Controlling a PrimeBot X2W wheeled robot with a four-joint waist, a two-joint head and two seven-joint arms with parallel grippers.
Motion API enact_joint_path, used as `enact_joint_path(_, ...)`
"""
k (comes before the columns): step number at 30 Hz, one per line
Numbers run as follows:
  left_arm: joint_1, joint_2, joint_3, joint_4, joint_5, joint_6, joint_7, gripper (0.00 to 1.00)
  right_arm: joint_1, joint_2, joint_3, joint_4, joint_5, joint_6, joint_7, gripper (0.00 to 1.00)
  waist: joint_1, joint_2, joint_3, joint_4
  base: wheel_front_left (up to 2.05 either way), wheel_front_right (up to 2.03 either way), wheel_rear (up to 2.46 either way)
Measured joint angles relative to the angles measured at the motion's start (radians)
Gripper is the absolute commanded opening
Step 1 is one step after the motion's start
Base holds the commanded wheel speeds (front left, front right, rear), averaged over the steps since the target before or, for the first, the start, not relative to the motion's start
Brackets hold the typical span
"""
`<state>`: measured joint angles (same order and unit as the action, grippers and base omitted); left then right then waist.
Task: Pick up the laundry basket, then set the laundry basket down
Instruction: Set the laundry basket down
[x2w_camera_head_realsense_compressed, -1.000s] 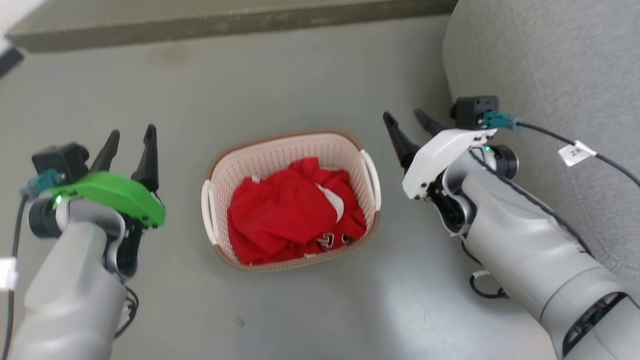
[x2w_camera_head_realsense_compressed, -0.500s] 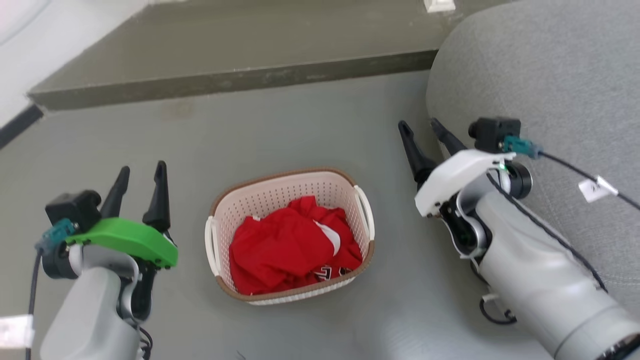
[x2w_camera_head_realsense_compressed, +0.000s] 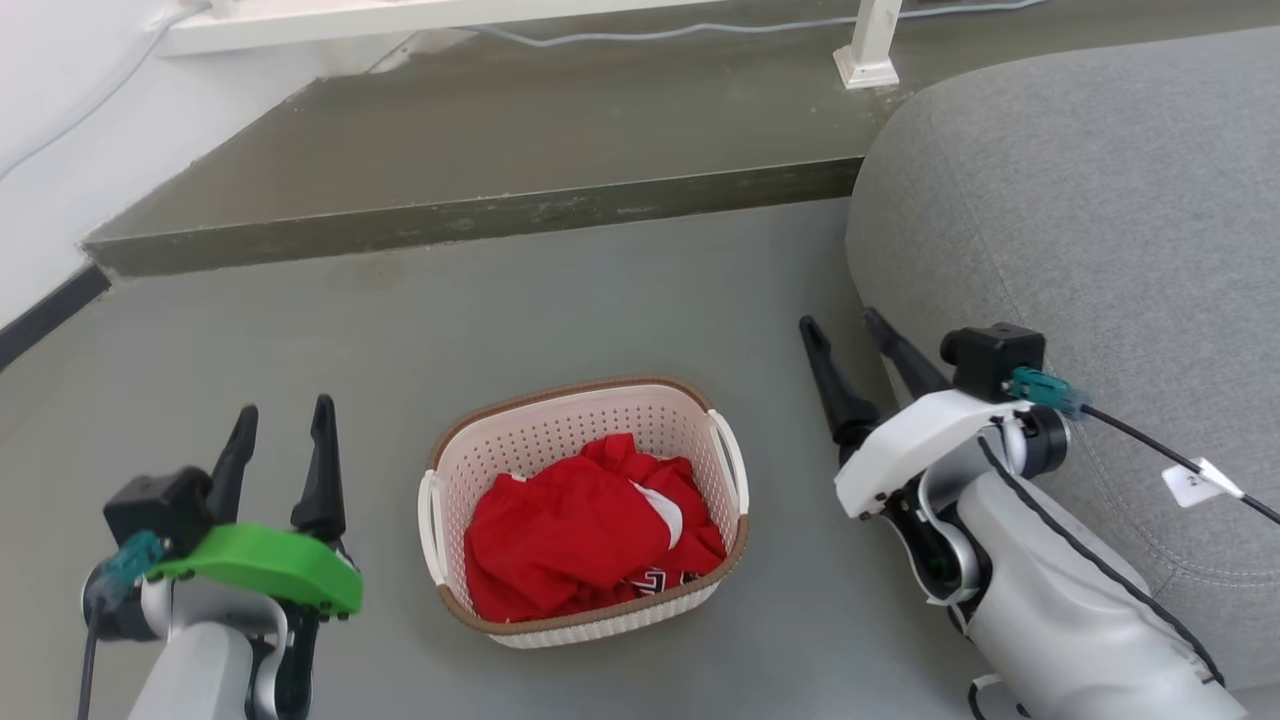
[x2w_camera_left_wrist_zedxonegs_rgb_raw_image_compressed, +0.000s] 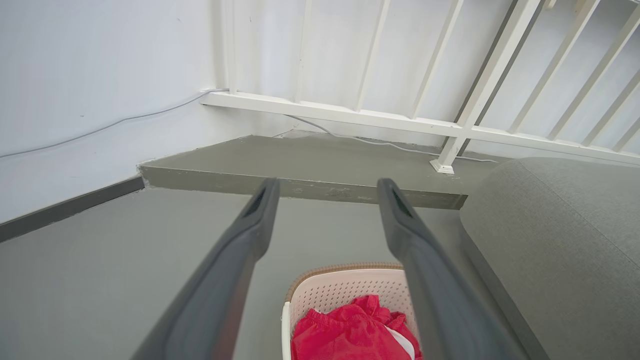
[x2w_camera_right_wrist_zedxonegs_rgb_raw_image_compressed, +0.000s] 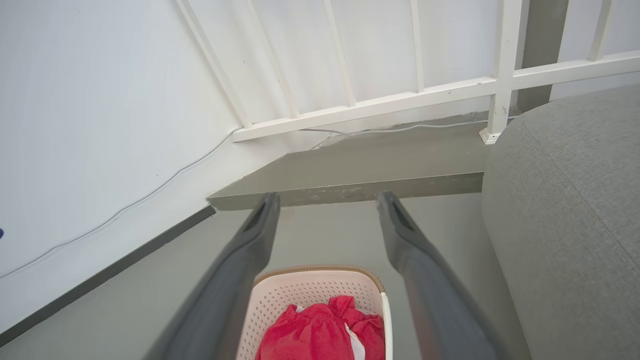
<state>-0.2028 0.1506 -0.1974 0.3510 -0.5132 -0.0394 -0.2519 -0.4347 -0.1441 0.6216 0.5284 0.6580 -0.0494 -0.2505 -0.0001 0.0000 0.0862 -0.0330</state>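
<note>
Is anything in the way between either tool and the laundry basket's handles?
Nothing visible. The laundry basket stands on bare floor between the open left tool and open right tool, touching neither. The grey sofa lies beyond the right tool, not between.

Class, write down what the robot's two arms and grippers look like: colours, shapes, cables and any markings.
Both arms are pale grey, each ending in two long, dark, tapering fingers. The left gripper has a bright green cover; the right gripper has a white cover. Each wrist carries a black camera box with a teal plug and black cable; the right cable bears a white tag.
</note>
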Motion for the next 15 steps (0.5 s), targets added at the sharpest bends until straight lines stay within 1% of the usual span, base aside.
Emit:
enact_joint_path(6,0.026,-0.021,0.046,-0.070,0.040,0.006,0.000,1.00,0.046,-0.014,-0.062,-0.071,-0.052,-0.013,-0.001,1.00,0.0000,0.0000,-0.009,0.000,0.00,0.00,0.00)
enact_joint_path(15,0.101,-0.060,0.098,-0.105,0.061,0.013,0.000,1.00,0.132,-0.007,-0.103,-0.137,-0.123,-0.015,-0.001,1.00,0.0000,0.0000,-0.022,0.008,0.00,0.00,0.00)
